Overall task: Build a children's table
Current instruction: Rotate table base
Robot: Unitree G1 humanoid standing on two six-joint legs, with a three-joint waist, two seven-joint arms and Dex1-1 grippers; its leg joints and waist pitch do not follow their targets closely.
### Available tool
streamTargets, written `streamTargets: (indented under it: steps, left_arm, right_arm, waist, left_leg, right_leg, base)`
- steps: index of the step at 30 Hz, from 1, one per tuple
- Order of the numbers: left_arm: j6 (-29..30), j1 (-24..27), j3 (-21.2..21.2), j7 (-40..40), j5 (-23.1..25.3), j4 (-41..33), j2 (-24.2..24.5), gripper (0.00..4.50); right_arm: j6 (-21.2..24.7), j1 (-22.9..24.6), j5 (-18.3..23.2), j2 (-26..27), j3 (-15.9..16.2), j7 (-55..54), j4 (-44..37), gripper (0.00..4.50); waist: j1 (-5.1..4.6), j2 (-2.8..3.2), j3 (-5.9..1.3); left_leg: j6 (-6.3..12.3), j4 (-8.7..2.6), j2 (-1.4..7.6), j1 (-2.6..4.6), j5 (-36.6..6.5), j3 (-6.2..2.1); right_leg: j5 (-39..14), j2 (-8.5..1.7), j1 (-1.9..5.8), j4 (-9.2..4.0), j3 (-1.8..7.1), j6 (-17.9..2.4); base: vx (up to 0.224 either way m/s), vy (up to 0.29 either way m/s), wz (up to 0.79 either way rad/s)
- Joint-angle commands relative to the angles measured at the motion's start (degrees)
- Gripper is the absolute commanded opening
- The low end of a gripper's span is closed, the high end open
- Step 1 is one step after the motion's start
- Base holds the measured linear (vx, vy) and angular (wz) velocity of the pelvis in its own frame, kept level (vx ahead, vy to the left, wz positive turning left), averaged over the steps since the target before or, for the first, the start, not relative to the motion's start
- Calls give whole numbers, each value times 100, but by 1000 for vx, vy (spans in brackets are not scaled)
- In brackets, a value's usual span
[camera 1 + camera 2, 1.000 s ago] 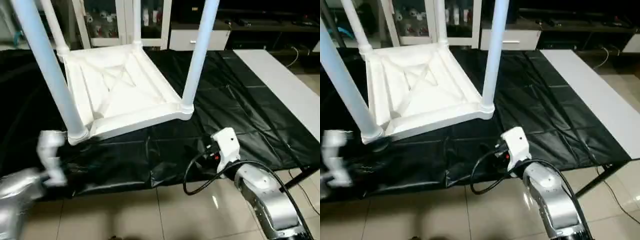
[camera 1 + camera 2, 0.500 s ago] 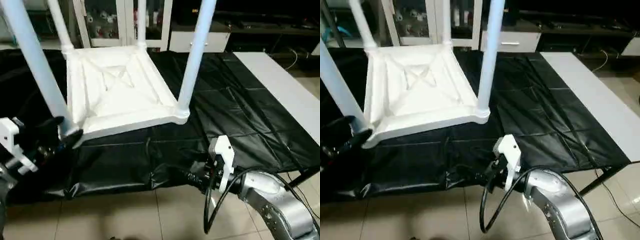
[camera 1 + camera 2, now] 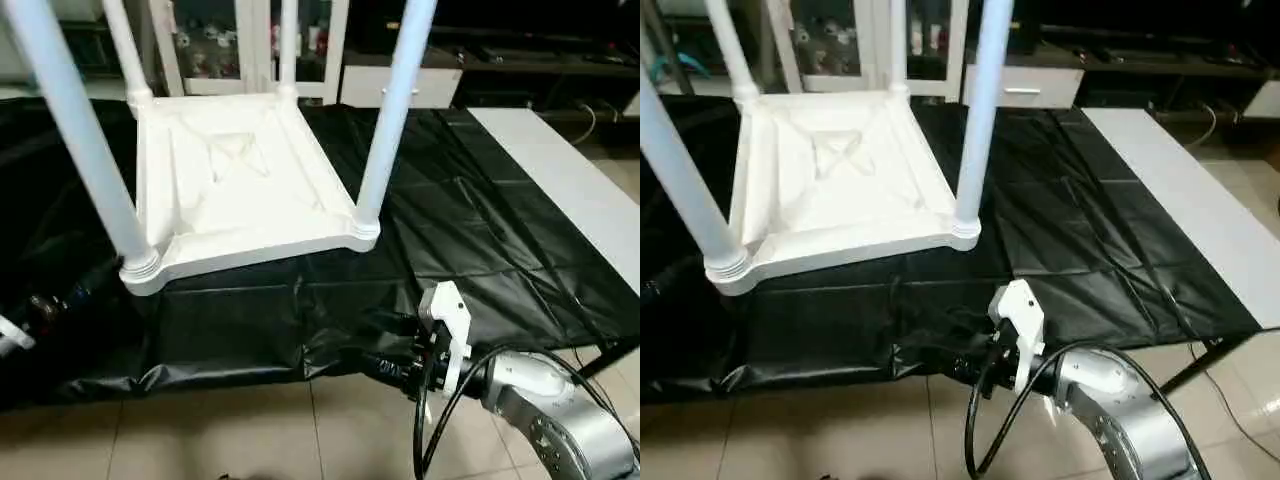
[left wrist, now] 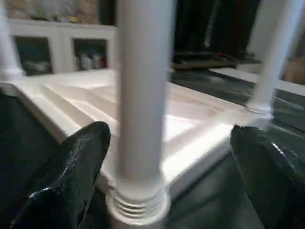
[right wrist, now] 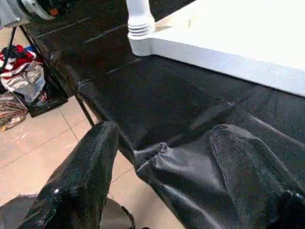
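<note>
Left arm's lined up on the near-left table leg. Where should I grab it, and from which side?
Grip the near-left leg on its smooth tube just above the threaded collar, coming level from the table's near edge. It stands upright in its socket, and the left gripper is already open with a finger on either side.

My work table [image 3: 560,180] is covered by a wrinkled black sheet [image 3: 470,250]. On the sheet rests the upside-down white tabletop [image 3: 240,190], its four legs [image 3: 385,130] pointing up.
</note>
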Motion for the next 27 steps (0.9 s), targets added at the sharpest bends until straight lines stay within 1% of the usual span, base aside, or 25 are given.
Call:
streamTargets:
  steps: [1, 3, 4, 5, 6, 7, 8, 9, 10, 11, 12, 13, 16, 17, 18, 19, 21, 22, 24, 26, 27]
  left_arm:
    - [-72, -179, -50, 167, 127, 24, -57, 447]
    - [-160, -365, -210, 351, 262, 43, -141, 447]
    - [-198, -462, -278, 433, 336, 49, -197, 447]
    - [-188, -484, -296, 444, 340, 41, -212, 447]
    - [-153, -568, -368, 590, 435, 48, -251, 447]
    - [-157, -655, -455, 702, 531, 46, -300, 447]
    - [-12, -736, -558, 796, 539, -26, -374, 447]
    - [99, -801, -645, 894, 565, -70, -427, 447]
    - [142, -860, -727, 1058, 686, -48, -443, 447]
    - [149, -923, -809, 1162, 785, -13, -469, 447]
    - [147, -942, -831, 1179, 806, -4, -479, 447]
    - [139, -1022, -1001, 1306, 1015, 37, -537, 447]
    - [194, -1147, -1375, 1373, 1271, 52, -735, 447]
    - [202, -1170, -1430, 1412, 1319, 61, -768, 447]
    - [333, -1192, -1582, 1368, 1238, -48, -882, 447]
    - [396, -1184, -1687, 1286, 1178, -150, -947, 447]
    - [574, -1145, -1881, 1102, 1032, -360, -1014, 447]
    - [675, -1125, -1961, 1010, 962, -456, -1035, 447]
    - [841, -1078, -2202, 773, 853, -698, -1091, 447]
    - [1123, -1114, -2567, 503, 776, -896, -1188, 447]
    - [1216, -1240, -2855, 354, 833, -882, -1333, 447]
  right_arm:
    - [8, -112, -1, -26, -32, 9, -24, 335]
    - [-18, -142, -15, -14, -5, 7, 3, 335]
    - [-30, -152, -27, -6, 5, 6, 13, 335]
    - [-31, -155, -29, -4, 7, 5, 14, 335]
    - [-39, -162, -43, 6, 16, 1, 19, 335]
    - [-48, -167, -57, 15, 25, -6, 22, 335]
    - [-55, -166, -69, 24, 35, -15, 15, 335]
    - [-59, -165, -77, 31, 43, -24, 8, 335]
    - [-57, -168, -82, 37, 52, -33, 3, 335]
    - [-61, -169, -91, 44, 62, -47, -9, 335]
    - [-63, -169, -95, 46, 64, -51, -14, 335]
    - [-73, -155, -98, 56, 68, -72, -33, 335]
    - [-106, -131, -117, 63, 77, -96, -44, 335]
    - [-111, -131, -124, 67, 78, -97, -43, 335]
    - [-116, -137, -135, 76, 73, -99, -42, 335]
    - [-117, -137, -131, 73, 60, -96, -47, 335]
    - [-121, -142, -121, 63, 33, -89, -51, 335]
    - [-123, -147, -115, 58, 23, -87, -50, 335]
    - [-126, -159, -100, 49, -7, -88, -53, 335]
    - [-151, -178, -88, 30, -51, -76, -25, 335]
    - [-170, -197, -82, 17, -83, -63, 7, 335]
  waist:
    - [9, 140, -254]
    - [16, 141, -250]
    - [32, 152, -249]
    - [36, 158, -250]
    - [35, 152, -240]
    - [41, 140, -246]
    - [49, 130, -260]
    - [60, 125, -263]
    - [55, 154, -270]
    - [57, 141, -274]
    - [59, 151, -281]
    - [60, 152, -285]
    - [72, 159, -287]
    - [76, 161, -292]
    - [83, 171, -295]
    - [81, 161, -302]
    - [88, 158, -304]
    - [95, 161, -312]
    - [95, 158, -304]
    - [95, 149, -308]
    - [86, 130, -293]
  left_leg:
    - [-51, -500, 111, 17, -1736, -13]
    - [-76, -508, 117, 24, -1784, -16]
    - [-105, -507, 114, 41, -1854, -16]
    - [-126, -509, 117, 43, -1882, -21]
    - [-160, -523, 117, 29, -1982, -30]
    - [-173, -521, 115, 37, -2015, -34]
    - [-191, -514, 115, 47, -2019, -38]
    - [-192, -511, 111, 38, -1967, -38]
    - [-198, -508, 112, 41, -1947, -36]
    - [-189, -501, 110, 40, -1905, -37]
    - [-180, -499, 103, 22, -1829, -40]
    - [-167, -494, 101, 26, -1780, -35]
    - [-170, -492, 110, 39, -1742, -34]
    - [-172, -486, 108, 34, -1724, -35]
    - [-172, -483, 103, 33, -1727, -34]
    - [-175, -485, 104, 21, -1694, -35]
    - [-173, -480, 105, 17, -1647, -33]
    - [-170, -472, 107, 15, -1550, -25]
    - [-147, -472, 103, 0, -1497, -19]
    - [-131, -467, 105, 3, -1480, -14]
    - [-115, -470, 102, -10, -1473, -8]
  right_leg:
    - [-1231, -236, 213, -383, 240, -958]
    - [-1327, -242, 210, -401, 239, -932]
    - [-1415, -247, 199, -412, 241, -902]
    - [-1443, -253, 203, -412, 241, -891]
    - [-1558, -254, 215, -421, 239, -843]
    - [-1615, -258, 219, -429, 238, -812]
    - [-1627, -262, 217, -423, 242, -787]
    - [-1584, -266, 222, -419, 247, -794]
    - [-1506, -254, 219, -423, 246, -813]
    - [-1440, -251, 223, -415, 243, -819]
    - [-1330, -247, 242, -401, 242, -833]
    - [-1278, -242, 241, -404, 240, -836]
    - [-1227, -245, 235, -401, 239, -871]
    - [-1185, -244, 240, -393, 238, -883]
    - [-1145, -244, 240, -390, 237, -897]
    - [-1091, -250, 254, -380, 236, -920]
    - [-1009, -249, 253, -374, 236, -952]
    - [-864, -251, 256, -351, 238, -1022]
    - [-801, -245, 262, -349, 236, -1069]
    - [-845, -252, 269, -347, 237, -1076]
    - [-909, -249, 271, -358, 239, -1069]
  base:
    - [0, 0, 0]
    - [0, 0, 0]
    - [0, 0, 0]
    - [0, 0, 0]
    - [0, 0, 0]
    - [0, 0, 0]
    - [0, 0, 0]
    - [0, 0, 0]
    - [0, 0, 0]
    - [0, 0, 0]
    - [0, 0, 0]
    - [0, 0, 0]
    - [0, 0, 0]
    - [0, 0, 0]
    - [0, 0, 0]
    - [0, 0, 0]
    - [0, 0, 0]
    - [0, 0, 0]
    - [0, 0, 0]
    - [0, 0, 0]
    - [0, 0, 0]
